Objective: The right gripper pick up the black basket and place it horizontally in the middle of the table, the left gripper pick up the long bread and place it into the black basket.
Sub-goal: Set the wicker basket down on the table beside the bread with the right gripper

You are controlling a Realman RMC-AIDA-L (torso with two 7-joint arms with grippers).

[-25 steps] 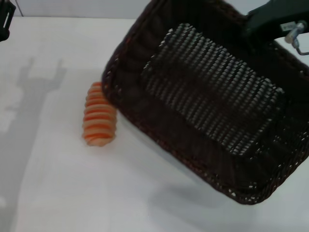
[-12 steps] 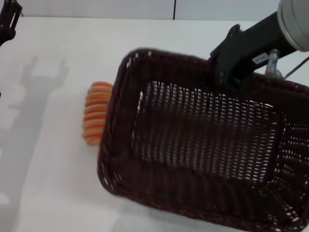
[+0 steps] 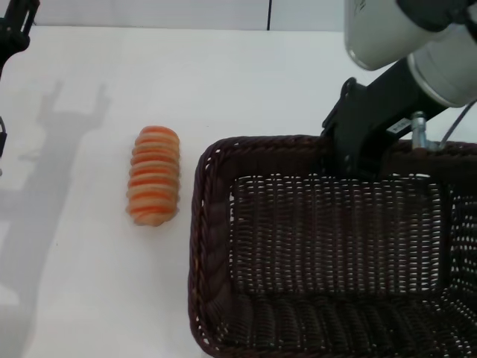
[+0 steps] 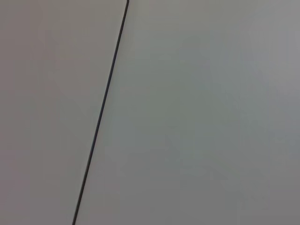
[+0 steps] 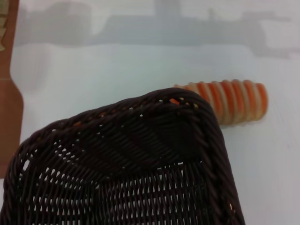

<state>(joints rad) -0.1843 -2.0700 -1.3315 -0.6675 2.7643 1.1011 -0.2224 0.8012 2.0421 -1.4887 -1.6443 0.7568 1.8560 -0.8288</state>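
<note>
Wicker: the basket [image 3: 335, 253], very dark brown-black, is held open side up above the table [image 3: 246, 82], filling the lower right of the head view and running out of frame at the right and bottom edges.
Basket lie: its long sides run across the view, its base looks level with the tabletop, and it is held above the surface.
Right gripper: the gripper [image 3: 356, 149] sits at the basket's far rim, on a black link with a small white label that comes down from the silver-grey arm at upper right.
Right grip: it appears clamped on the far rim, though the fingertips are hidden behind the braid.
Bread: the bread [image 3: 153, 175] lies flat on the table just beside the basket's left end, apart from it, with its length running away from the robot.
Right wrist view: a rounded corner of the basket [image 5: 140, 164] fills the foreground, with the bread [image 5: 227, 101] on the white surface just past the rim.
Left gripper: the gripper [image 3: 15, 30] hangs at the far left corner of the head view, well apart from the bread; its fingers cannot be told.
Left wrist view: only a plain grey surface crossed by a thin dark line [image 4: 101, 112].
</note>
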